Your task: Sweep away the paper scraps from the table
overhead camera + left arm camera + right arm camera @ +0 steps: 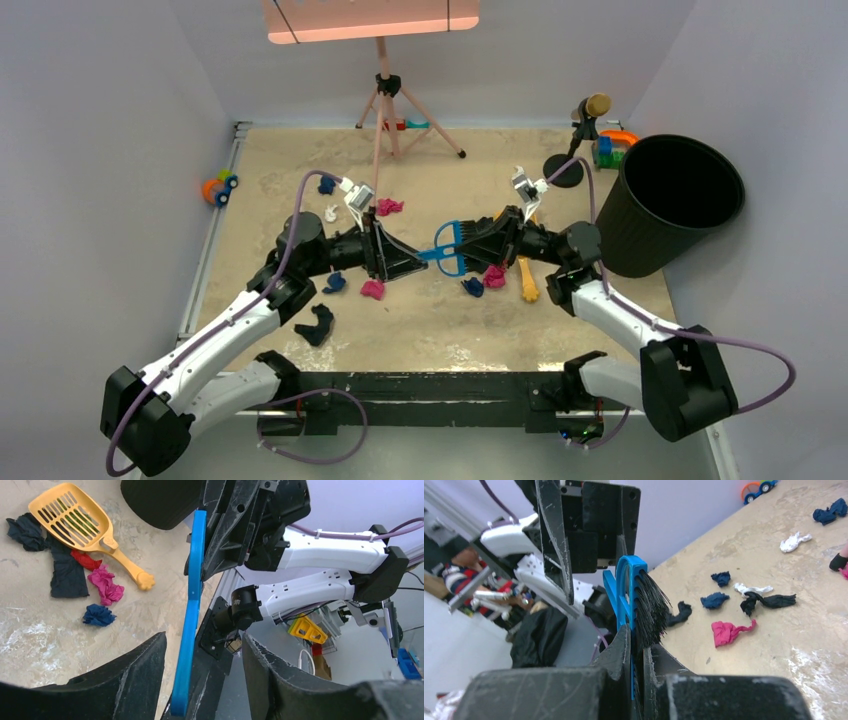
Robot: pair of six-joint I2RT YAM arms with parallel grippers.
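Note:
My right gripper (465, 245) is shut on the head of a blue hand brush (447, 250), bristles (651, 607) beside its fingers (621, 645). The brush handle (192, 605) reaches between the wide-open jaws of my left gripper (412, 258), which do not press on it. Paper scraps lie on the beige table (440, 330): pink (372, 289), blue (335, 283), black (317, 327), pink (390, 207), white (331, 212) and blue (327, 185) on the left, blue (472, 287) and pink (494, 277) below the right gripper. The right wrist view shows a pink wad (726, 631).
A yellow litter scoop (527, 278) lies beside my right arm, also in the left wrist view (75, 520). A black round bin (670, 200) stands at the right edge. A pink tripod (385, 110), a toy car (218, 187) and toys (610, 145) sit at the back.

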